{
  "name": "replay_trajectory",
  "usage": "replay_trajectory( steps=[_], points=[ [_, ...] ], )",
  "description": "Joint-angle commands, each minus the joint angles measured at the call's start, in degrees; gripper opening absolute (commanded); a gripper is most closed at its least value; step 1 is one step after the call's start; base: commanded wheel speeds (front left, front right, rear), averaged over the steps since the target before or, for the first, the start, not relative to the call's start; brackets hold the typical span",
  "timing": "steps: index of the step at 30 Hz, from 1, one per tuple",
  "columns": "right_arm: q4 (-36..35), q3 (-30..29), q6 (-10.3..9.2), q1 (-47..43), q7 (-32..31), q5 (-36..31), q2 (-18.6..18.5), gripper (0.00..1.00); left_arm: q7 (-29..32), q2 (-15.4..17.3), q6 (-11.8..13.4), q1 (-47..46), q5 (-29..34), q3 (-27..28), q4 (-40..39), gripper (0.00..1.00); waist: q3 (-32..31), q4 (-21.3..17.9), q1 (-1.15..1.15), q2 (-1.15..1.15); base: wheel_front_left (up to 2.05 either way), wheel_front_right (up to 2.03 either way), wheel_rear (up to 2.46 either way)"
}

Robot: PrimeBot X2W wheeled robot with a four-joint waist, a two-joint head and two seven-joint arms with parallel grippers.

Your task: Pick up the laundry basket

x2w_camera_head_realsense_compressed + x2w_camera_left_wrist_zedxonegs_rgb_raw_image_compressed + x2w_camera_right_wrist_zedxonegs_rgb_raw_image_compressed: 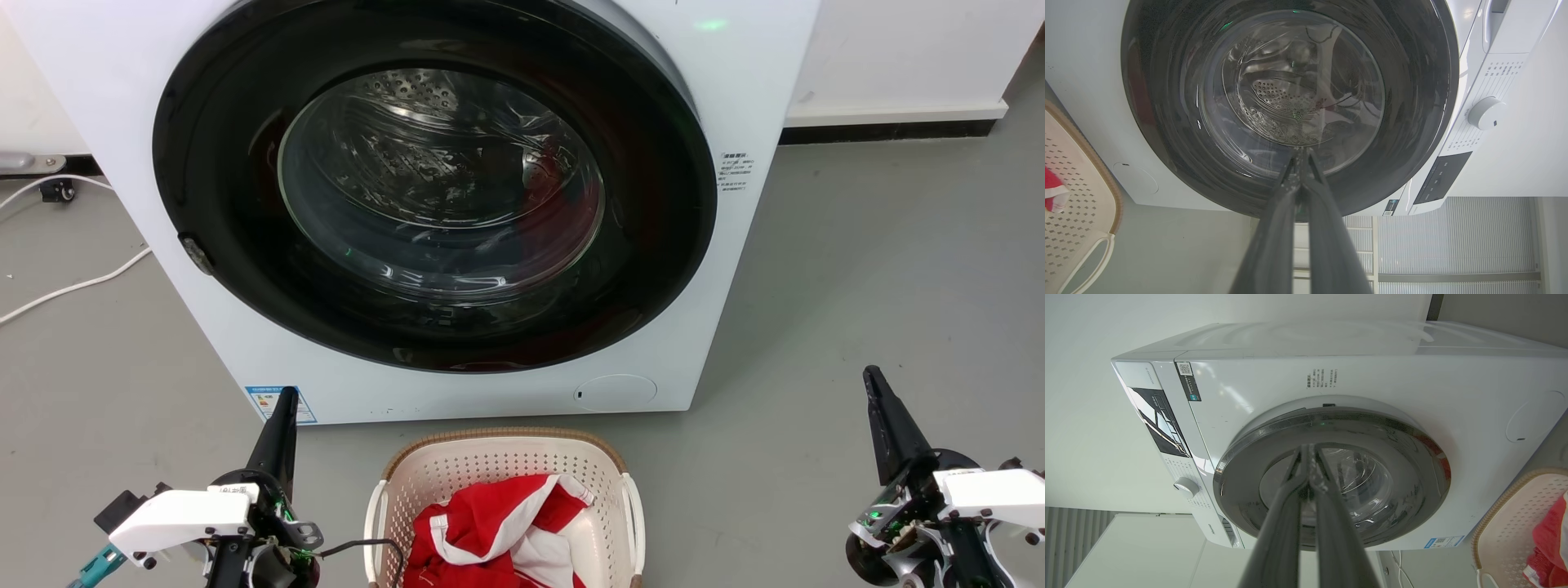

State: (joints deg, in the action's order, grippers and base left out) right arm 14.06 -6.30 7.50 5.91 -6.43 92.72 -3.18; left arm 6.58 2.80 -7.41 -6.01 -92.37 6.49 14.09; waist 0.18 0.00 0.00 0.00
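Grey floor (857,286) before a white washing machine (735,82); the laundry basket (506,461) stands at 6 o'clock. Left gripper (286,400) at 7 o'clock, right gripper (875,384) at 5 o'clock; fingers clenched, empty; the basket is judged untouched, with grasp and lift outstanding.

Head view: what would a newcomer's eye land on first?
The washing machine, with its big dark round door, dominates the upper middle. Below it sits the cream laundry basket with a red and white garment inside. The left hand and right hand flank the basket, fingers shut, touching nothing.
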Motion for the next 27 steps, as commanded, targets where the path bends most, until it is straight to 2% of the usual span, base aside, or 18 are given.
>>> replay_trajectory(
  steps=[1,27],
  points=[
    [0.0,-0.1,-0.02,0.6,-0.1,-0.3,0.2,0.00,0.1,0.2,-0.3,-0.5,-0.1,0.1,0.0,0.00,0.0,0.0,0.00,0.00,0.00,0.00,0.00],
    [0.0,-0.2,-0.02,0.6,-0.1,-0.4,0.3,0.00,0.1,0.2,-0.3,-0.5,-0.1,0.1,0.0,0.00,0.0,0.0,0.00,0.00,0.00,0.00,0.00]
  ],
)
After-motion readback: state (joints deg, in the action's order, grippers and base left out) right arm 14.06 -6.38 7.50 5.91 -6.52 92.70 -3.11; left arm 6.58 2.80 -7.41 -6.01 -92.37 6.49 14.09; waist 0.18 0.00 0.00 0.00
